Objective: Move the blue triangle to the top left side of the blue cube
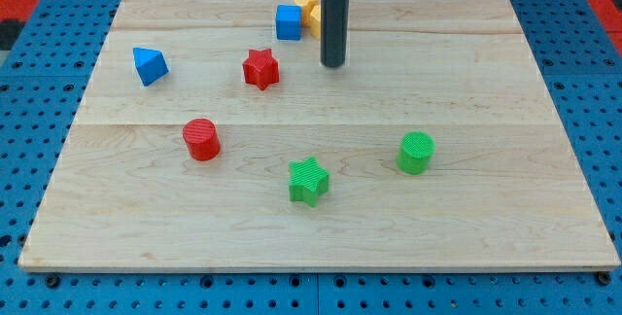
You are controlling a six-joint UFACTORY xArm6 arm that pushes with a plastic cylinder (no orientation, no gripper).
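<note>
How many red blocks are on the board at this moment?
2. The red star lies at upper centre, left of my tip. The red cylinder lies lower, at centre-left. The rod hides little, so probably no more.

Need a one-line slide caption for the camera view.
My tip rests right of the red star, below-right of the blue cube; blue triangle sits far left, untouched.
</note>
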